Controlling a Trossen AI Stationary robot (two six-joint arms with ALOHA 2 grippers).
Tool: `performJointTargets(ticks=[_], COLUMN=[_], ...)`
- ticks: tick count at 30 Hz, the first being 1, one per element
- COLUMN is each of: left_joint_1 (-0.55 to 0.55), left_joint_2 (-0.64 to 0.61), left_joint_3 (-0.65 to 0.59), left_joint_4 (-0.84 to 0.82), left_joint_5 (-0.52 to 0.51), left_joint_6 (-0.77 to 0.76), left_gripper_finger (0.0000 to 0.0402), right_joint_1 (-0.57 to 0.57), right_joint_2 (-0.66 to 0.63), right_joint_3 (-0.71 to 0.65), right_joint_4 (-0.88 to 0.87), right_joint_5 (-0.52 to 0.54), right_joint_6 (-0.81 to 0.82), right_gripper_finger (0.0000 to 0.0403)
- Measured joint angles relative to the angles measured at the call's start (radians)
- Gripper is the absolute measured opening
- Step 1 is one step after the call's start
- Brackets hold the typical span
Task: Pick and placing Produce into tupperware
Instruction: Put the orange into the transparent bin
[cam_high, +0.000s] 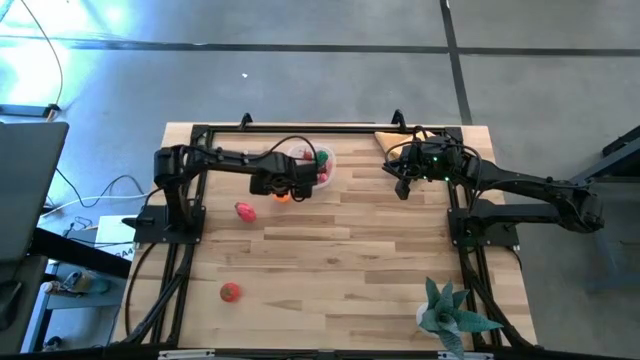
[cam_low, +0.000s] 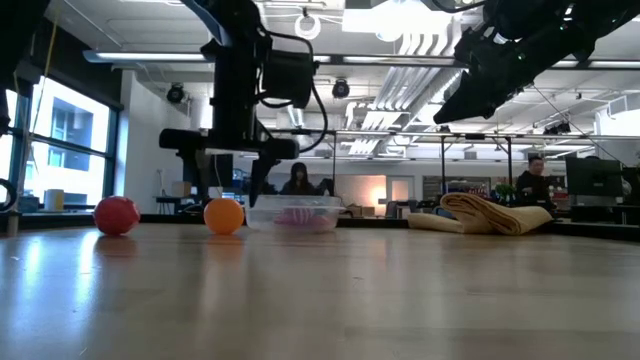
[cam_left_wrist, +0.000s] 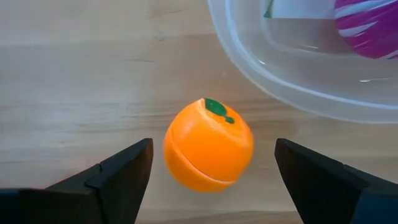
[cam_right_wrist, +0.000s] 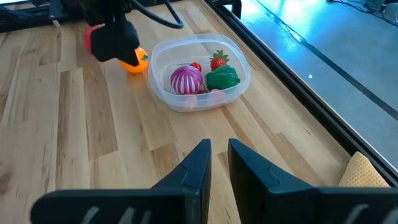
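Smooth, light, rigid orange plastic toy fruit beside clear tupperware; left gripper fingers wide, empty; pinch across its middle.

Glossy plastic orange; clear smooth plastic tupperware; matt wood-plank table; tan cloth.

Toy produce on table: three: orange, pink piece, red piece
Toy produce in container: at least five
Containers: one
Folded cloths: one
Teal plants: one
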Motion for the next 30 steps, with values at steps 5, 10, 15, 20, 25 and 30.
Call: performJointTargets(ticks=[5,10,15,20,25,30], left_joint_1=[0.0,0.0,0.0,0.0,0.0,0.0], left_joint_2=[0.0,0.0,0.0,0.0,0.0,0.0], left_joint_3=[-0.023,-0.045,-0.072,-0.078,-0.078,-0.077], left_joint_4=[0.033,0.053,0.081,0.096,0.093,0.09], left_joint_5=[-0.003,-0.004,-0.006,-0.007,-0.007,-0.001], left_joint_6=[0.0,-0.004,-0.011,-0.026,-0.026,-0.02], left_gripper_finger=[0.0324,0.0319,0.0309,0.0297,0.0275,0.0242], right_joint_1=[0.0,0.0,0.0,0.0,0.0,0.0], right_joint_2=[0.0,0.0,0.0,0.0,0.0,0.0], right_joint_3=[0.0,0.0,0.0,0.0,0.0,0.0], right_joint_4=[0.0,0.0,0.0,0.0,0.0,0.0], right_joint_5=[0.0,0.0,0.0,0.0,0.0,0.0], right_joint_6=[0.0,0.0,0.0,0.0,0.0,0.0], right_gripper_finger=[0.0044,0.0044,0.0044,0.0044,0.0044,0.0044])
